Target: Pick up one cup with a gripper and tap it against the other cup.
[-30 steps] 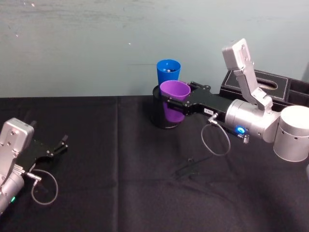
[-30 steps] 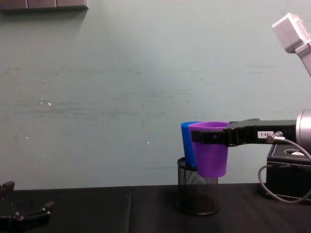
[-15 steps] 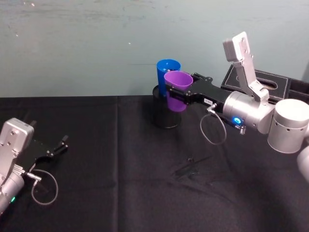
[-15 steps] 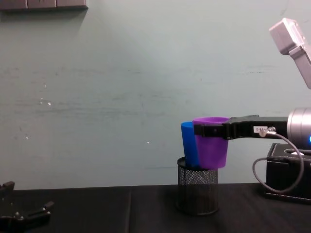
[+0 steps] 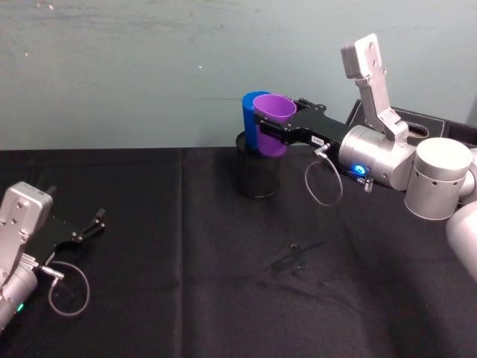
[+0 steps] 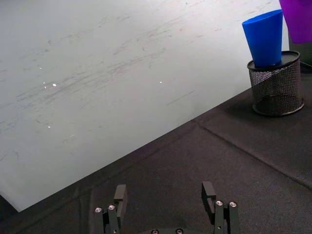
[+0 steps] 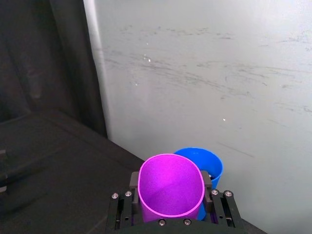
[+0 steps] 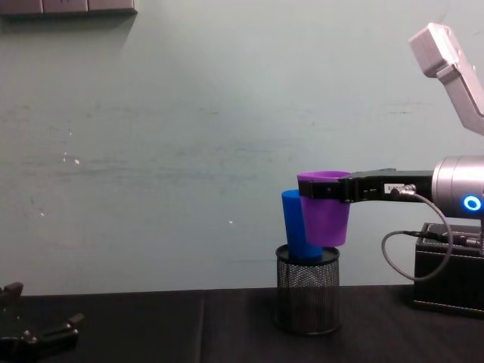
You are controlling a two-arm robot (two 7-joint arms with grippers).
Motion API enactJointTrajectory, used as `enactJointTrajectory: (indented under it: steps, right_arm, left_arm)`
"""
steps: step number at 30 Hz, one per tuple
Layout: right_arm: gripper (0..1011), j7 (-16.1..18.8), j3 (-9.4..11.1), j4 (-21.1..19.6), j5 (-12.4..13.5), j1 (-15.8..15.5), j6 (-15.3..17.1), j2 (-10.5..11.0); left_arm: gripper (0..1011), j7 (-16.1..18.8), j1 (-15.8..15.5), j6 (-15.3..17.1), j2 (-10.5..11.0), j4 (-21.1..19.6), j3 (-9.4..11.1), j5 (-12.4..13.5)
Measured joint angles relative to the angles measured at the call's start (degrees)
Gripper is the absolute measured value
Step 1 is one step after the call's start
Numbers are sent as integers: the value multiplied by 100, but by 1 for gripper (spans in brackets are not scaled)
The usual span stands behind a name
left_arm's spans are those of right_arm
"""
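Blue cup (image 8: 293, 223) base visible on mesh holder (image 8: 306, 295); purple cup (image 8: 327, 223) contact unclear.

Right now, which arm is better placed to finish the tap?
Right. The right gripper is shut on the purple cup, beside the blue cup on the mesh holder. The left gripper is open far off above the table.

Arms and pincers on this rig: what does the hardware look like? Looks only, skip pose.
Right pincer: slim, black, two-fingered, with a small white label, on a silver cylindrical wrist with a glowing blue ring, a looped grey cable and a pale grey boxy module. Left pincer: same black build, pale grey box, grey cable loop.
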Motion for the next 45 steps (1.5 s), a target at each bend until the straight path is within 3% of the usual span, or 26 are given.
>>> enactJointTrajectory:
  steps: [45]
  right_arm:
    - [715, -49, 361, 441, -188, 132, -213, -356]
  left_arm:
    - [1000, 0, 0, 0, 0, 0, 0, 0]
